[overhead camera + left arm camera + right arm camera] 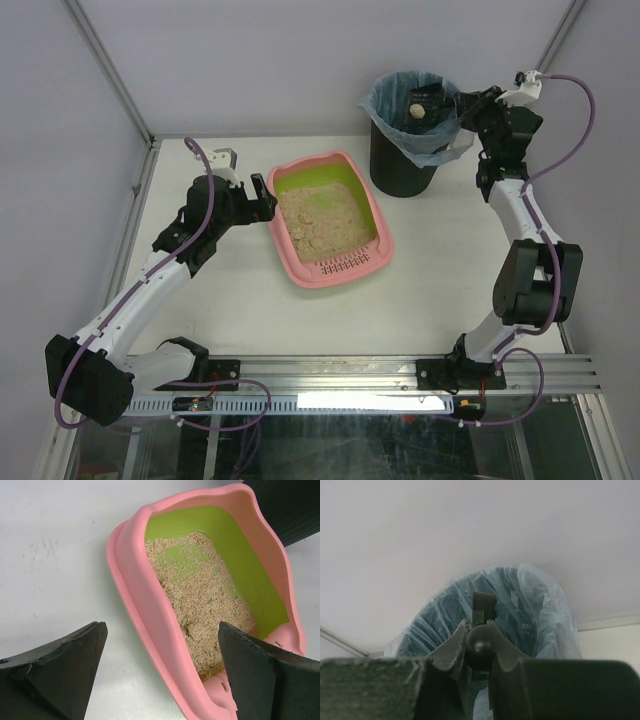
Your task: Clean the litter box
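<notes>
Right hand (479, 647) gripping scoop (425, 104) over bin (400, 170), left hand (161, 627) open astride litter box (132, 590)

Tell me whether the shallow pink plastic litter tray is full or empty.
Partly full: beige sandy litter lies in the pink plastic tray near its slotted grille; the far end shows bare green lining.

The litter box (145, 595) is done in pink, with a bright green lining (250, 565) and beige litter (205, 595). Rows of small slots are cut into its grille (345, 264). The bin (400, 170) is coloured black and lined with a pale blue bag (385, 100). The left pincer (265, 195), the right pincer (478, 630) and the knob (479, 647) are all finished in black. The desk (430, 270) is kept white.
</notes>
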Robot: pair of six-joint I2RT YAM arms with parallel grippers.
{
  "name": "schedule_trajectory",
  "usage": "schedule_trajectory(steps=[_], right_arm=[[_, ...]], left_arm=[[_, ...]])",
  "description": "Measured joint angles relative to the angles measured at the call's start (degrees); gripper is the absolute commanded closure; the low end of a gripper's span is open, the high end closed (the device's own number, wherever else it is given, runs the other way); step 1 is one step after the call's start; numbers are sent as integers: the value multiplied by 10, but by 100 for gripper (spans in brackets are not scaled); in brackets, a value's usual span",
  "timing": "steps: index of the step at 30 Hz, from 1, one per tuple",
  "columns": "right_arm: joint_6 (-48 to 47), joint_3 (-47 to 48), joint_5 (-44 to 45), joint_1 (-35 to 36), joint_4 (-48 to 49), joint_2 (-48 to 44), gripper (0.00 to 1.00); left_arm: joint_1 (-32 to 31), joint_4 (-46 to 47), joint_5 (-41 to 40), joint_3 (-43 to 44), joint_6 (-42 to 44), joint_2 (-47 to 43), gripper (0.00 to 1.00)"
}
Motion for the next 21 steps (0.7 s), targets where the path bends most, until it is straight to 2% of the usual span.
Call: schedule_trajectory(steps=[5, 11, 16, 21], right_arm=[[-104, 8, -57, 0, 23, 2, 100], [-202, 24, -75, 2, 26, 0, 100], [-242, 26, -37, 14, 17, -21, 100], [-254, 43, 55, 44, 7, -68, 100]], left_arm=[[0, 0, 0, 0, 0, 2, 1], [0, 0, 0, 0, 0, 6, 1], [0, 0, 0, 0, 0, 9, 1], [0, 0, 0, 0, 0, 10, 1]])
